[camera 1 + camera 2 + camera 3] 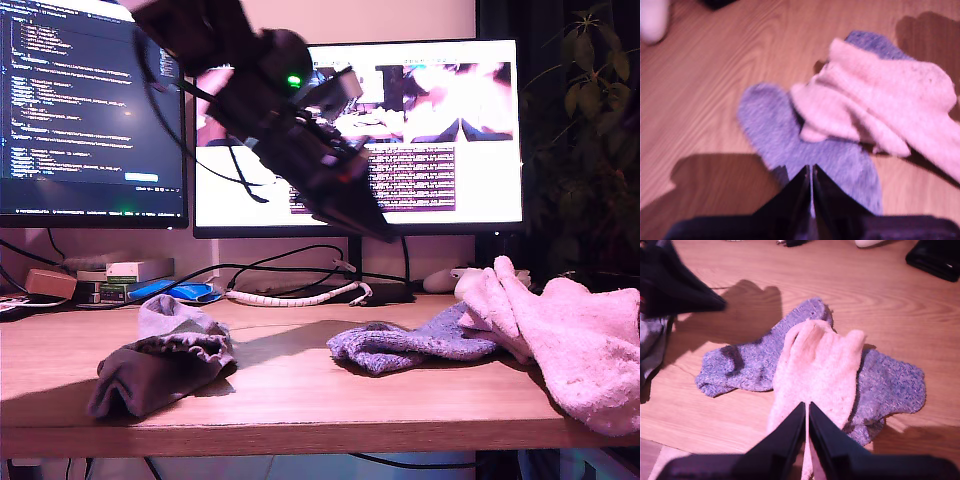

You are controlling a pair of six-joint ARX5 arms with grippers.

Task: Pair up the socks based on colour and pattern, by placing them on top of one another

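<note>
My first gripper [811, 172]: jaws pressed together with only a thin slit between them, nothing pinched; it hangs over the blue-purple sock [790, 135].
My second gripper [807, 412]: jaws likewise pressed together, tips over the near end of the pink sock [817, 365]; contact cannot be told.
Arm in the exterior view: one dark gripper [375, 228] slants down from the exterior view's upper left, tip in the air above the desk [290, 390].
Blue-purple sock, axis: in the exterior view it [410, 345] lies flat with its long axis across the desk, one end tucked under the pink heap.
Pink sock, axis: in the second wrist view it runs away from the jaws, crossing the blue-purple sock [740, 365] roughly at right angles and lying on top of it.
Pink heap: fluffy pink-white socks [560, 330] piled at the exterior view's right, possibly two.
Grey socks: crumpled pile [165, 365] at the exterior view's left, well apart from the others.
Surroundings: two monitors [440, 130] behind the desk, a white coiled cable [290, 296] beneath them, a plant [590, 100] at the exterior view's right.
</note>
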